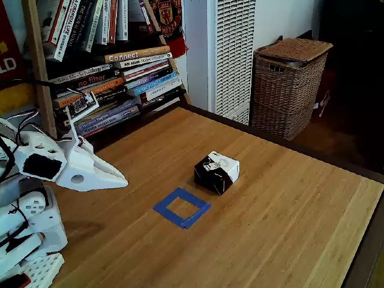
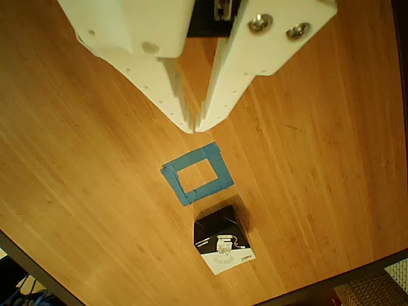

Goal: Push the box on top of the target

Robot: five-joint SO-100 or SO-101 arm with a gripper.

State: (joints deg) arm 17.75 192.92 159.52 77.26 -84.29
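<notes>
Blue tape marks your goal, and it sits between your end effector [image 2: 194,129] and the box [image 2: 222,239]: that ordering is what the coming move turns on. In the other view, the white fingers come down from the top edge with their tips drawn together, only a hairline slit between them, holding nothing. Straight ahead of those tips lies the target [image 2: 197,173], and just past its far edge sits the box, close to the tape but not on it, slightly off to the right of the line the fingers point along.

In the fixed view the end effector [image 1: 122,180] hangs above the table [image 1: 288,216] at the left, well apart from both things. The target [image 1: 182,207] is the nearer of the two, and the box [image 1: 216,172] lies beyond it, up and to the right, with its white top facing up.

So, as I judge it, you cannot simply drive forward: that would shove the box farther from the tape. You would need to carry the closed tips over or around the box, set them down on its far side, and then draw it back toward you onto the square. The box looks light, so expect it to twist if you contact it off-centre.
</notes>
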